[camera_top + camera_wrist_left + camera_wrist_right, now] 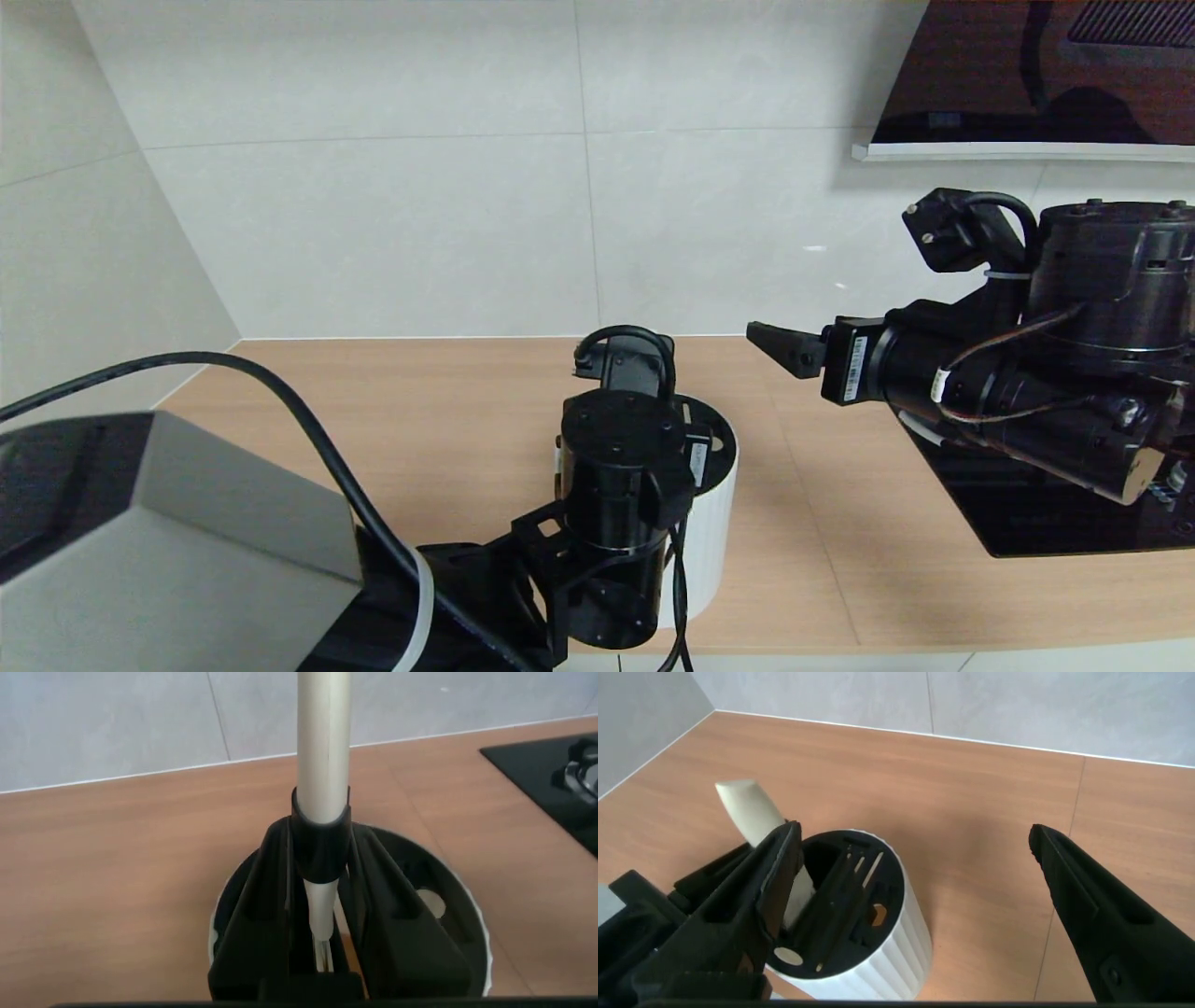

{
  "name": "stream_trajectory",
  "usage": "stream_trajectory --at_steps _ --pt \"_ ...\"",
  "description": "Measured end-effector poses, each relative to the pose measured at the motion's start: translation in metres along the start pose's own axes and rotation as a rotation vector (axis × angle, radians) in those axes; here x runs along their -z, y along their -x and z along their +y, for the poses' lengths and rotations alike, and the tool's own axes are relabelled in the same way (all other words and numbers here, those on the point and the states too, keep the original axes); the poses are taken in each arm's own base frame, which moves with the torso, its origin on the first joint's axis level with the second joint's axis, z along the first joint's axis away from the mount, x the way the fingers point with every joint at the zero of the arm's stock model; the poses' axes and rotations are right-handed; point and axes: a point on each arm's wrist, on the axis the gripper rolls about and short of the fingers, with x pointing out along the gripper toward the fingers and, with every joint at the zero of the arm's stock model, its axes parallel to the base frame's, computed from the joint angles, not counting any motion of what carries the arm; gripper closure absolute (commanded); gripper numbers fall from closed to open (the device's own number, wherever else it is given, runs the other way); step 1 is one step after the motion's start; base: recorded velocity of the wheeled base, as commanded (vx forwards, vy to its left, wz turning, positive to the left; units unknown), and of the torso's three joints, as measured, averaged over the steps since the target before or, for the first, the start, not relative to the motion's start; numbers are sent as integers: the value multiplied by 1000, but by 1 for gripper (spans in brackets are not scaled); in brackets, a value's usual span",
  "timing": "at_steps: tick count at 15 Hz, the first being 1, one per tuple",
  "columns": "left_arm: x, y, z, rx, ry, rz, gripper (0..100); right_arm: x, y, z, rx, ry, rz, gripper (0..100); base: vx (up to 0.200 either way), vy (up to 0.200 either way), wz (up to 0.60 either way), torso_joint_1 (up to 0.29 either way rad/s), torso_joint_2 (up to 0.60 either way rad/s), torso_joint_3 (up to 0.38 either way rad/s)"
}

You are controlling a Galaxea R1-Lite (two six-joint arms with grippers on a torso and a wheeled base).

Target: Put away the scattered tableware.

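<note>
So my left hand (320,849) is pinching a cream-coloured, long round-handled utensil (322,737), fingers pressed onto the handle from both sides. The handle stands pretty much upright, and its lower end goes down into a white, ribbed, round holder (714,523) with a black slotted insert on top. The hand sits right over that holder. I honestly can't tell if the utensil is a spoon, a fork or something else, because the business end is down inside the slots. From the right wrist view the top of the handle (752,812) pokes up and leans a little away from the holder (910,943).

The holder stands on the light wooden worktop (420,420), towards the front edge and roughly in the middle.

My right hand (784,347) is off to the right of the holder, up above the worktop, fingers spread wide and holding nothing. It isn't touching anything. Looking down through it, the holder sits close to one of its fingers (738,905).

Beside that, a black glass hob (1027,513) is set into the worktop on the right. The wall (373,187) behind is big pale tiles, with a dark range hood (1027,75) up in the right corner.
</note>
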Motion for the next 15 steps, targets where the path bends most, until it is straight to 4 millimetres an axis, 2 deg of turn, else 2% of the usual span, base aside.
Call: stream_trajectory --at_steps 6,10,11,13,15 --pt "4 2 1 24 -10 12 0 0 1 0 0 0 -1 0 0 0 0 0 0 0" --pt "-2 4 3 25 -2 2 0 0 1 0 1 0 -1 0 0 0 0 0 0 0" --pt "-8 7 6 27 5 -7 0 -1 1 0 3 -1 -7 0 0 0 0 0 0 0" --pt "-32 20 18 50 29 -33 0 -3 4 0 4 -3 -18 0 0 0 0 0 0 0" --pt "-63 38 41 82 38 -42 0 -3 7 -1 5 34 -20 0 0 0 0 0 0 0"
